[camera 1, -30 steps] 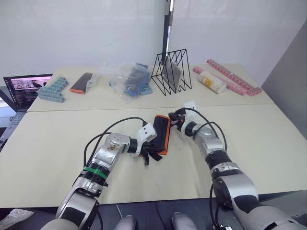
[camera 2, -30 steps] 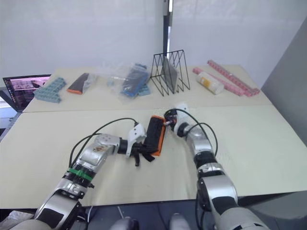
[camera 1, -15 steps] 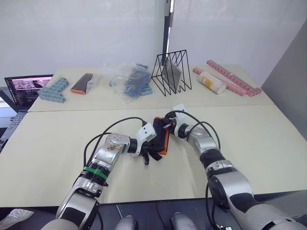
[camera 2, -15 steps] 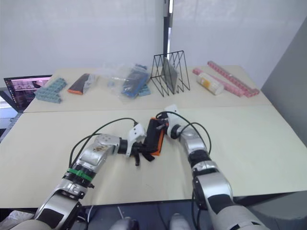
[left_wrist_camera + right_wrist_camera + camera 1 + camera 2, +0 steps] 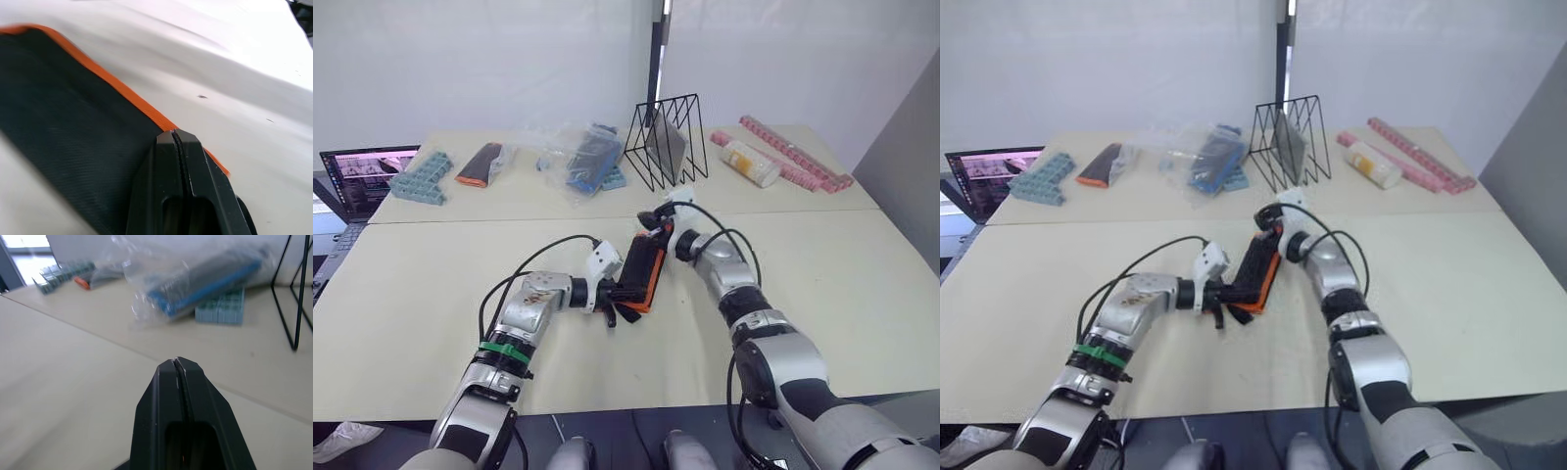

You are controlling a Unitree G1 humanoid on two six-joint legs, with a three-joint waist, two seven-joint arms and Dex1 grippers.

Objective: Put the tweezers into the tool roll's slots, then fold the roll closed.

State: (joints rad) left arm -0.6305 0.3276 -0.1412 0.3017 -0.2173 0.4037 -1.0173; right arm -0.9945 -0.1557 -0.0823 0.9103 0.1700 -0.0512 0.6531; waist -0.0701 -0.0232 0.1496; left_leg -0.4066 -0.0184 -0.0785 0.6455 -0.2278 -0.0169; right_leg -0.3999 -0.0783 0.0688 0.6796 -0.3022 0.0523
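Fingers on both your arms are pressed together, with no gap showing in either wrist view. Your left gripper [image 5: 178, 139] has its tips lying against the orange-edged rim of the roll [image 5: 641, 272], but you cannot tell from these pictures whether any fabric is pinched between them. Your right gripper [image 5: 177, 363] points past the roll toward the clutter at the back, holding nothing you can see.

That roll sits at the centre of the head views, folded and lying flat at a slant, lower end at your left gripper [image 5: 612, 296], upper end by your right gripper [image 5: 656, 222]. It looks braced that way: one arm steadying the bottom while the other presses or guides the top edge, so the fold does not spring open. The black strap seems to trail under the lower end, though that spot is too dark to be sure.

By count: one roll at the centre, another at the back left, two grippers. Of the tweezers, none can be counted on the bare tabletop [image 5: 822, 264], so they are likely inside the fold, in slots you cannot check from here. At the back stand one wire rack [image 5: 668, 142], one plastic bag of blue pieces [image 5: 582, 162] and one laptop [image 5: 362, 174] at the left edge.
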